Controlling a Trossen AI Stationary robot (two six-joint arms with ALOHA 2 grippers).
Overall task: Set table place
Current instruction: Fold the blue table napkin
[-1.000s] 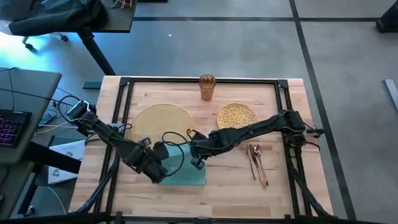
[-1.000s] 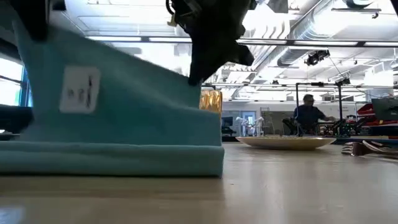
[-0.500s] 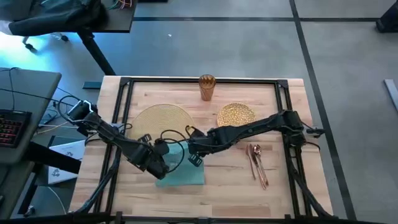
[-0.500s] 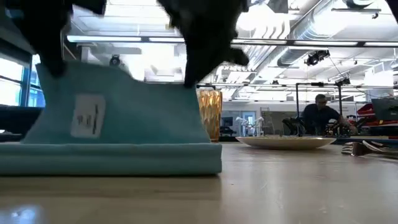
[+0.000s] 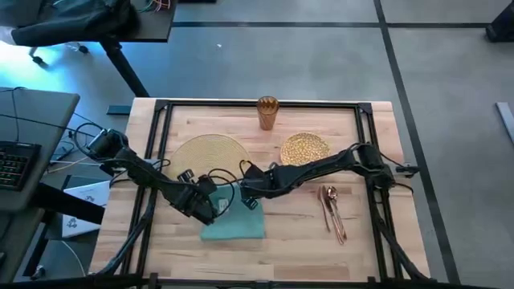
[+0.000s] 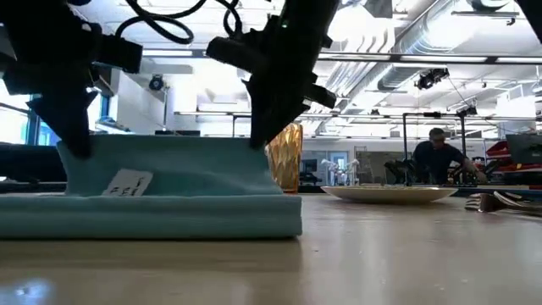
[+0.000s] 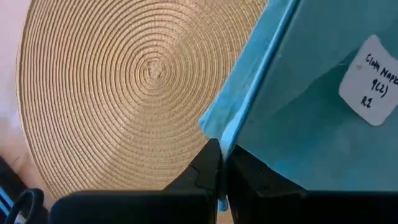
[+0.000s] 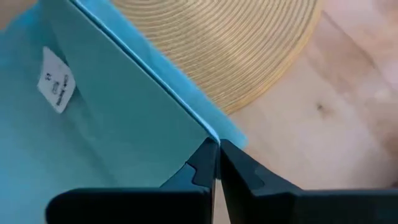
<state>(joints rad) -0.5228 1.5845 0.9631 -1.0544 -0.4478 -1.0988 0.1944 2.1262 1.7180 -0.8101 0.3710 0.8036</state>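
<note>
Tools pinching napkin on table.

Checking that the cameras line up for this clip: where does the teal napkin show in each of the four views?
High view: teal napkin near the middle of the table, below the placemat.
Low view: left foreground, its upper edge lifted by both grippers.
Left wrist view: right half, pinched by the left gripper.
Right wrist view: left half, pinched by the right gripper.
Shared landmark: the napkin's white label.

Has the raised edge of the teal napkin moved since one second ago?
Yes. In the low view the raised edge of the teal napkin has come down: it stood well above the top of the amber cup and now sits lower, held by both grippers.
</note>
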